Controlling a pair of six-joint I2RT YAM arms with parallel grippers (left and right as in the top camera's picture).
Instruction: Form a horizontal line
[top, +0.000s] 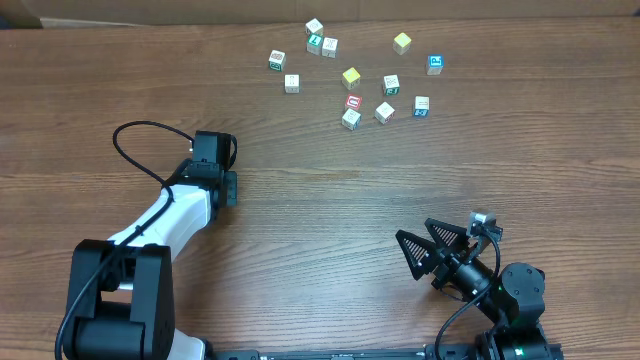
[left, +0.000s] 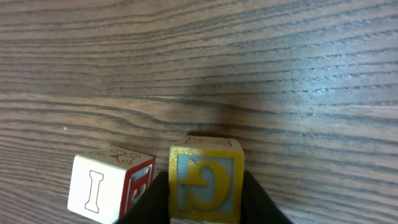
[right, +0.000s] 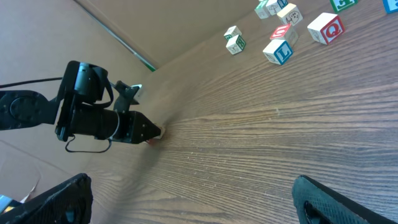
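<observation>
My left gripper (left: 205, 208) is shut on a yellow-framed cube (left: 205, 177) with a yellow letter on a pale blue face, resting on the table. A white cube (left: 102, 186) with an outlined I and a red side face stands just left of it, touching the left finger. In the overhead view my left gripper (top: 229, 188) hides both cubes. My right gripper (top: 432, 255) is open and empty at the front right; its fingers (right: 193, 199) frame bare wood.
Several loose letter cubes lie at the back: two yellow ones (top: 351, 77) (top: 402, 42), a blue-marked one (top: 435, 64), a red-marked one (top: 353, 102) and green-marked ones (top: 277, 60). The left arm (right: 93, 118) shows in the right wrist view.
</observation>
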